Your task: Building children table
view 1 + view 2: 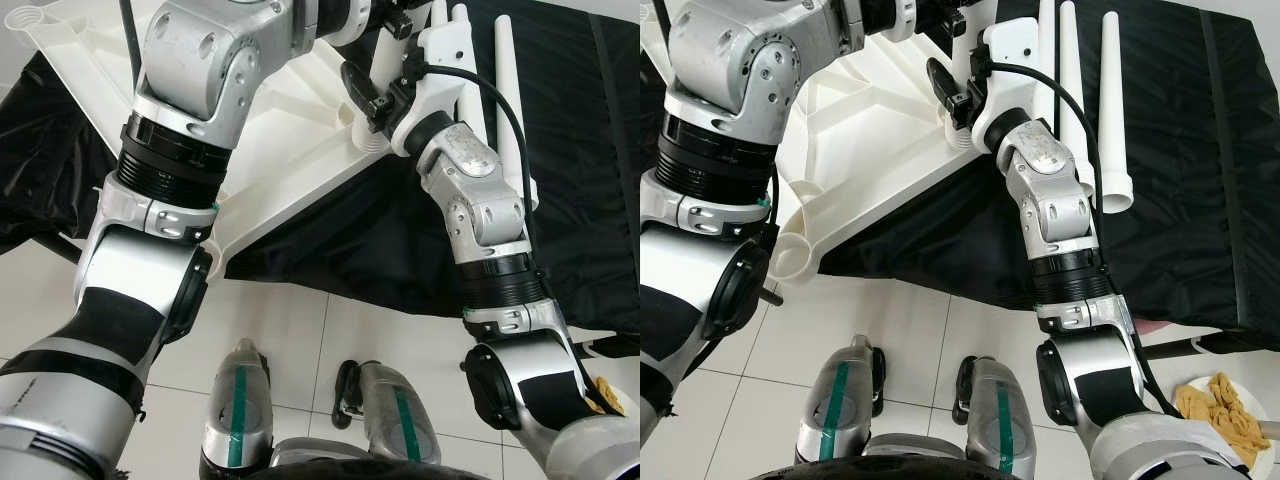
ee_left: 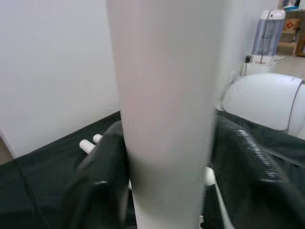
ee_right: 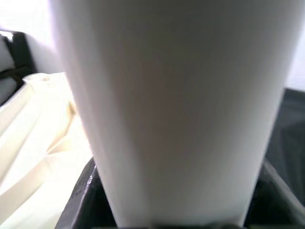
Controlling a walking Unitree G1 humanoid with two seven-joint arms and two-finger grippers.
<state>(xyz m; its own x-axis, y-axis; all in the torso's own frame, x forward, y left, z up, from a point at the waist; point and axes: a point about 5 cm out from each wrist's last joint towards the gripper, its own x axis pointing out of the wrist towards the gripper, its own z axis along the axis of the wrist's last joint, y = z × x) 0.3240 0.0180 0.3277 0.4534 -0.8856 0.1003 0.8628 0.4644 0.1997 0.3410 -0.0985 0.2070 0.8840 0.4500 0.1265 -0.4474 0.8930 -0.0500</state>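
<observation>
I have the tabletop (image 1: 880,150) lying upside down on the black cloth (image 1: 1180,200), its ribbed underside facing up, one corner overhanging the cloth's near edge with an open round socket (image 1: 792,255) at that corner. I judge the build is at an early stage: that socket has no leg in it, and three spare legs (image 1: 1115,110) lie flat on the cloth just right of the tabletop.

Both arms reach to the right-hand side of the tabletop. In the left wrist view my left gripper (image 2: 167,191) has its black fingers (image 2: 100,181) on either side of a white leg (image 2: 167,95), pinching it. In the right wrist view my right gripper (image 3: 176,210) clamps a leg too, its fingers pressed against each side of the tube (image 3: 176,95). Whether both hold the same leg, or whether it has already seated in a socket, I cannot tell.

The tabletop is off-white moulded plastic, matte, with raised stiffening ribs and cup-like corner sockets. The legs are smooth, plain white tubes with a slightly wider collar at one end. The cloth is thin, dark and wrinkled, draped loosely, so the tabletop could slide on it when I press a leg home.
</observation>
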